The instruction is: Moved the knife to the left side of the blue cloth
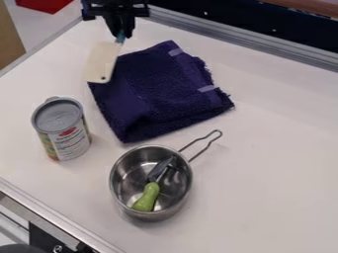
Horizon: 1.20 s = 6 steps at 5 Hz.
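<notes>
White surface point(271, 163) supports blue cloth point(158, 94). Tool point(121, 33) grips knife point(101, 62) at cloth's left edge; current step: likely placement. Next, probably lower, then release

white table point(277, 188) | folded blue cloth point(158, 96) | upright can point(64, 129) | metal pot point(131, 169)

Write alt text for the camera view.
Black robot claw grips a pale-bladed knife by its handle, the blade overlapping the left edge of a folded dark blue cloth on a white table. In front, a tin can stands at left; nearer the center, a metal pot holds a green-handled utensil.
</notes>
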Each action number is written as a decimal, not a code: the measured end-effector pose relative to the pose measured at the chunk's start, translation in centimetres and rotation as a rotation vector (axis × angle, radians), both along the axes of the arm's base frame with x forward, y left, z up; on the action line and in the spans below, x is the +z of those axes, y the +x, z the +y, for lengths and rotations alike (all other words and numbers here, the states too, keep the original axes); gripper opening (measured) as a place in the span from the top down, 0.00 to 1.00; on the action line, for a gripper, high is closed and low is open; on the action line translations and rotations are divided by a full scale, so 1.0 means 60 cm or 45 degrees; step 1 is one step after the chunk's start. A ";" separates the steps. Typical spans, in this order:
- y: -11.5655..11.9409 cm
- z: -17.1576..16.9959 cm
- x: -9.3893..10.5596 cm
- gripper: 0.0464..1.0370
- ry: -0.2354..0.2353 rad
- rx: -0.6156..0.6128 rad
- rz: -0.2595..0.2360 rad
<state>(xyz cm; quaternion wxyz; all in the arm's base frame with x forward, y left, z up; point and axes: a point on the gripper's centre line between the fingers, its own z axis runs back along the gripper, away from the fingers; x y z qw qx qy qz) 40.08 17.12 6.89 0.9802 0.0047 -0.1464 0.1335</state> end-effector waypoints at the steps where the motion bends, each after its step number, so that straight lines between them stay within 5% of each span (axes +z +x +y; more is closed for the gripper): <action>1: 0.000 0.054 0.003 0.84 0.027 -0.115 -0.043; 4: -0.044 0.124 -0.057 0.84 0.156 -0.160 0.026; 5: -0.047 0.114 -0.072 0.79 0.133 -0.128 0.027; 6: -0.046 0.107 -0.069 0.53 0.104 -0.046 0.050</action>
